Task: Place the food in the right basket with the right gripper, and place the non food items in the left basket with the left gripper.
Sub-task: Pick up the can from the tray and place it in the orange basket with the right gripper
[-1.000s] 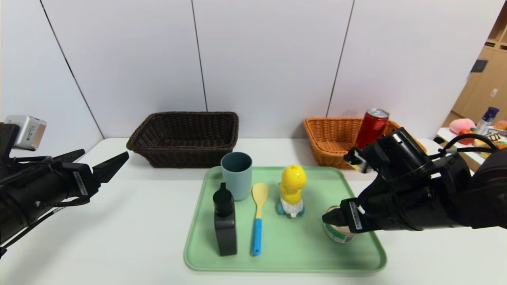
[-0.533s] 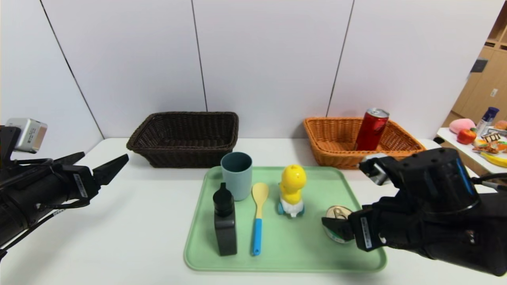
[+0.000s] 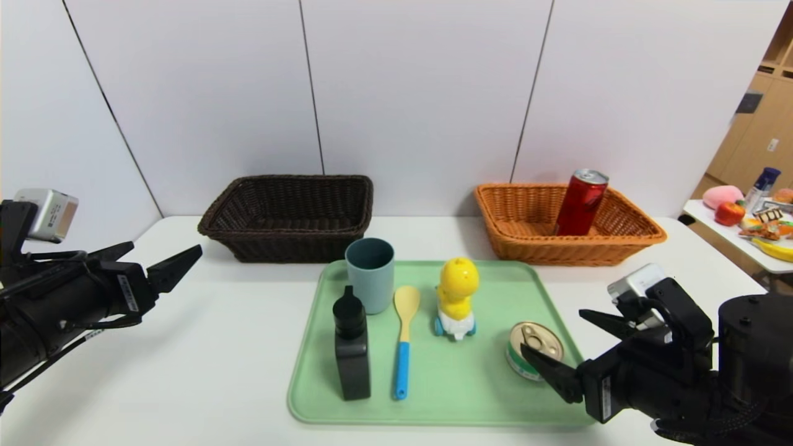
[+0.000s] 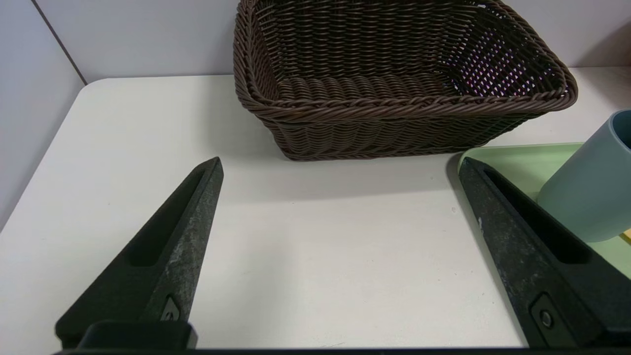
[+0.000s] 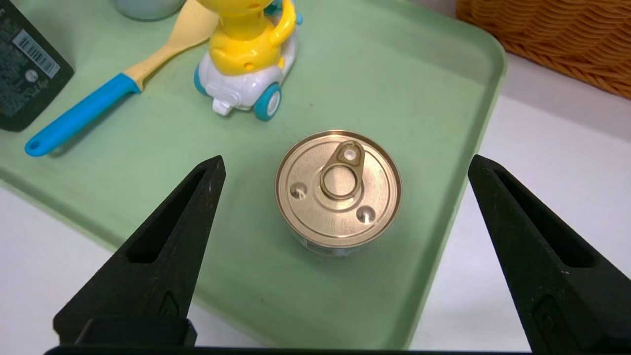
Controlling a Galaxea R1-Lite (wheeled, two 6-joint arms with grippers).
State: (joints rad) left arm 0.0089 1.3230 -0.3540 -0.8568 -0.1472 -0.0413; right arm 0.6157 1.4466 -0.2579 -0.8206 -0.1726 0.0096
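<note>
The red drink can (image 3: 581,202) leans inside the orange basket (image 3: 526,238) at the back right. The short tin with gold lid (image 3: 534,350) (image 5: 338,187) stands at the right side of the green tray (image 3: 477,396). My right gripper (image 3: 554,344) (image 5: 345,165) is open and empty, just in front of and above the tin. On the tray stand the grey-blue cup (image 3: 370,274), the black bottle (image 3: 351,347), the blue-handled spoon (image 3: 404,337) and the yellow duck toy (image 3: 456,297). My left gripper (image 3: 162,263) (image 4: 340,165) is open and empty at the left, before the dark brown basket (image 3: 288,214) (image 4: 394,74).
The white table (image 3: 204,347) ends at a wall behind the baskets. A side table (image 3: 743,229) with fruit and a bottle stands at the far right.
My right gripper has turned and risen a little but is still at the tin, which now shows more. The left arm has barely moved.
</note>
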